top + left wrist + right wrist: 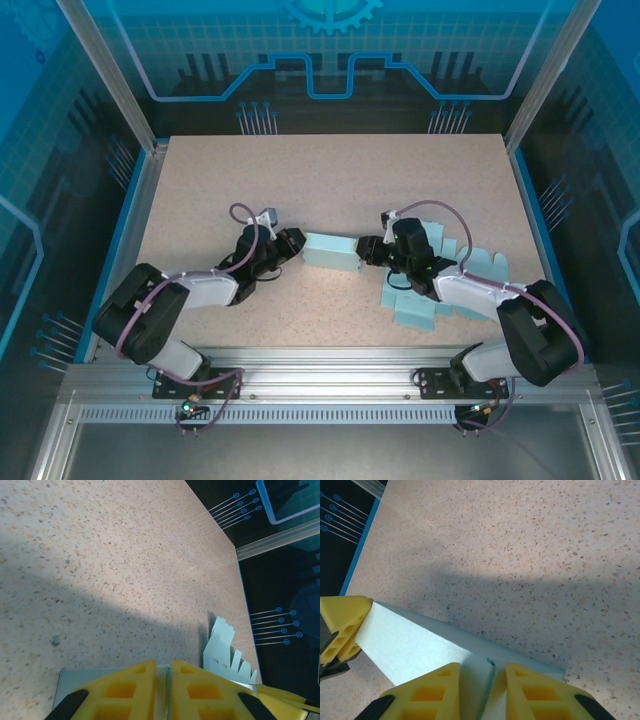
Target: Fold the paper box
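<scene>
The light blue paper box [330,251] lies on its side at the table's middle, between the two grippers. My left gripper [296,246] is at its left end. In the left wrist view its yellow fingers [164,667] stand slightly apart, with a thin upright paper edge of the box [75,680] between them. My right gripper [366,250] is at the box's right end. In the right wrist view its jaws [482,667] stand a little apart, with a thin upright flap edge of the box [410,645] between them and a gap on both sides. A left finger [342,625] shows at the box's far end.
A loose pile of flat blue box blanks [440,290] lies under and beside the right arm, and its toothed edges [222,650] show in the left wrist view. The speckled tabletop [330,180] stretches bare behind the box. A metal frame and blue walls enclose it.
</scene>
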`<action>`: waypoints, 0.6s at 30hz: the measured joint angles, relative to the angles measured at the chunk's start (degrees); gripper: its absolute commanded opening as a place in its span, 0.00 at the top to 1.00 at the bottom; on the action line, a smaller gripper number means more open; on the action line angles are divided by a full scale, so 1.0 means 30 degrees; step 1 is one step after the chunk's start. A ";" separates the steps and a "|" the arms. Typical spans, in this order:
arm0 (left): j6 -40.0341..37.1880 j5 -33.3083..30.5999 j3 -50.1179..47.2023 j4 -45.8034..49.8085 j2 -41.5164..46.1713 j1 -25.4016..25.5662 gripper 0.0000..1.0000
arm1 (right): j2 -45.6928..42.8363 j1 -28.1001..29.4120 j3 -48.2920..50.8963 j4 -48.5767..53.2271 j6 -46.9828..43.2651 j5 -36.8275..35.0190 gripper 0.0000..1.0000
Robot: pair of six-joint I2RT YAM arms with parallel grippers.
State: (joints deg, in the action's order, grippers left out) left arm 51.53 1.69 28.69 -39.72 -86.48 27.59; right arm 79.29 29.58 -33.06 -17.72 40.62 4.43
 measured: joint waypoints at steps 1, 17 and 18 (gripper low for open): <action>-0.0036 -0.0080 -0.0168 0.0270 0.0357 0.0000 0.80 | -0.0029 0.0204 0.0058 -0.0109 -0.0087 -0.0204 0.73; -0.0867 -0.0962 -0.1392 0.8823 0.6761 0.0248 0.48 | -0.1778 0.3264 0.0816 0.0954 -0.0772 -0.1982 0.65; -0.0874 -0.0954 -0.1392 0.8976 0.6827 0.0299 0.47 | -0.1785 0.3300 0.0852 0.0954 -0.0765 -0.2018 0.65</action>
State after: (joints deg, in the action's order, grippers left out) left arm 48.90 -1.17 24.51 -12.80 -66.00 28.49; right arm 73.93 39.48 -30.50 -14.85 38.33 -1.63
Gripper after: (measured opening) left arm 0.518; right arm 0.349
